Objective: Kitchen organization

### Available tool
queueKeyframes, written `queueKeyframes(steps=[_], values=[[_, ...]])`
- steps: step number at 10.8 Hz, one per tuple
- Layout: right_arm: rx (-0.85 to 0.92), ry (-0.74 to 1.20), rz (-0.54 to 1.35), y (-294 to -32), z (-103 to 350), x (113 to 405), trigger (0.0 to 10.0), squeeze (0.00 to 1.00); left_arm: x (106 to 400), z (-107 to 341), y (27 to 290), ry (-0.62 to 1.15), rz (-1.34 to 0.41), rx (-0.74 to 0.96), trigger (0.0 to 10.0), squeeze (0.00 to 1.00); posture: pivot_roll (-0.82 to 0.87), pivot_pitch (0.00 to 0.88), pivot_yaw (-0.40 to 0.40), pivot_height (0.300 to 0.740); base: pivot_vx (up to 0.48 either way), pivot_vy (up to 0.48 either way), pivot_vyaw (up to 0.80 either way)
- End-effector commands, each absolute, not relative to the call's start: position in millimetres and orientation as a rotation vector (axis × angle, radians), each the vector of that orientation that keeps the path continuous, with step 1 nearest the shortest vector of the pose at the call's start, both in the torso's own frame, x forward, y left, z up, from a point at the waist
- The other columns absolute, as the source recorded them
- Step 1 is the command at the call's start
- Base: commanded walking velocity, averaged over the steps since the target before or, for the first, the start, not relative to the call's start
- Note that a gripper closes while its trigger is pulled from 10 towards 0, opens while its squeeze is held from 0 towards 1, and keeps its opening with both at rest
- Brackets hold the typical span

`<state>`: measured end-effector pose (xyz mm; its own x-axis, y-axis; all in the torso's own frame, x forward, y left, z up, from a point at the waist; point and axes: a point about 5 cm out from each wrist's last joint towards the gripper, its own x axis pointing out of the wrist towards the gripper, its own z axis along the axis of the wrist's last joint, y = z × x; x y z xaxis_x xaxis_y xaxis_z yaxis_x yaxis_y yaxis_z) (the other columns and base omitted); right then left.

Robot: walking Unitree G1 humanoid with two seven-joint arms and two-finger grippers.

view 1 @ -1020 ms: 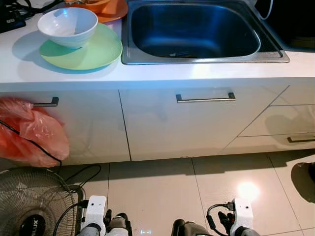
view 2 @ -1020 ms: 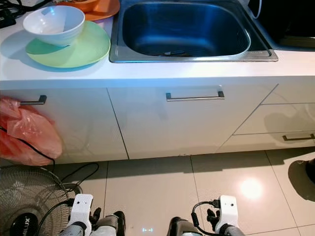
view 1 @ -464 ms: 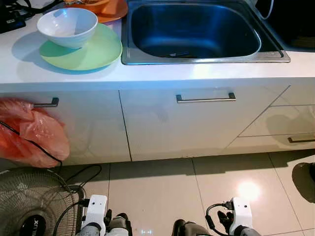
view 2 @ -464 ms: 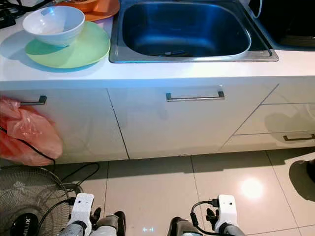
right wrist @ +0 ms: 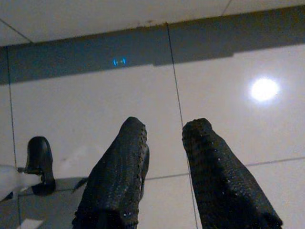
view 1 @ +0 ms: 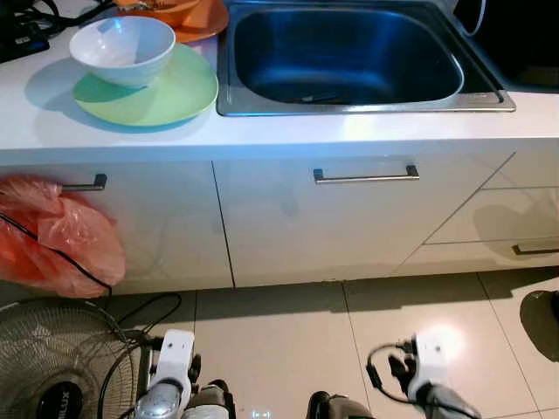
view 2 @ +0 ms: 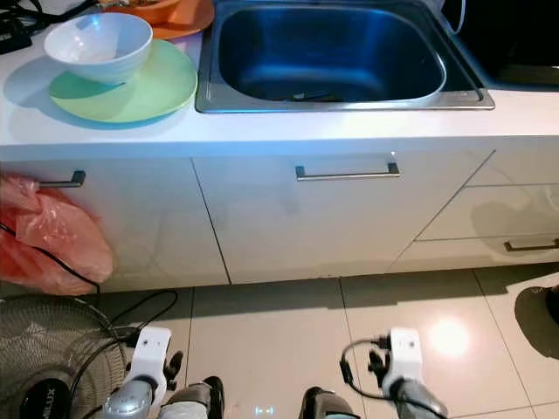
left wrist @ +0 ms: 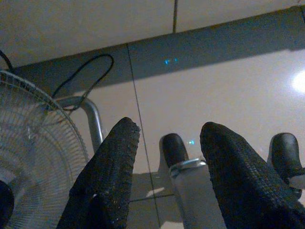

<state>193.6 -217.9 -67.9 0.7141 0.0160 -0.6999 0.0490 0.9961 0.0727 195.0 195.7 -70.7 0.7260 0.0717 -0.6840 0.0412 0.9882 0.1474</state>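
White bowl (view 1: 122,51) on green plate (view 1: 147,87) near tabletop (view 1: 367,129) left edge, beside sink (view 1: 349,54). Fan (view 1: 52,358), red bag (view 1: 54,236) below. Left end effector (left wrist: 167,138) and right end effector (right wrist: 162,129) low over floor (view 1: 279,340), both parted, empty.

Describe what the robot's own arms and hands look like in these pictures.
Each arm ends in a white block at the wrist over a silver-grey forearm. The right arm has a black cable looping beside its block. The left arm shows the same white housing. The left hand and right hand each have two long black fingers with a rough, dotted, rubbery texture and rounded tips.
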Motion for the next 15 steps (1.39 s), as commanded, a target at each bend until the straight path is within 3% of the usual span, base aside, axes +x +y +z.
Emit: queueKeyframes(steps=[1,15], values=[[0.094,0.792,-0.046,-223.7,-70.8,185.7,10.0,0.00,181.7,-78.6,194.6,0.814,0.015,0.160,10.0,0.00,0.10,0.158,-0.032,0.740,0.000,0.000,0.00],[0.081,0.837,0.002,-225.3,-72.3,183.6,10.0,0.00,168.4,-85.2,195.7,0.860,0.045,0.133,10.0,0.00,0.10,0.190,-0.041,0.740,0.000,0.000,0.00]])
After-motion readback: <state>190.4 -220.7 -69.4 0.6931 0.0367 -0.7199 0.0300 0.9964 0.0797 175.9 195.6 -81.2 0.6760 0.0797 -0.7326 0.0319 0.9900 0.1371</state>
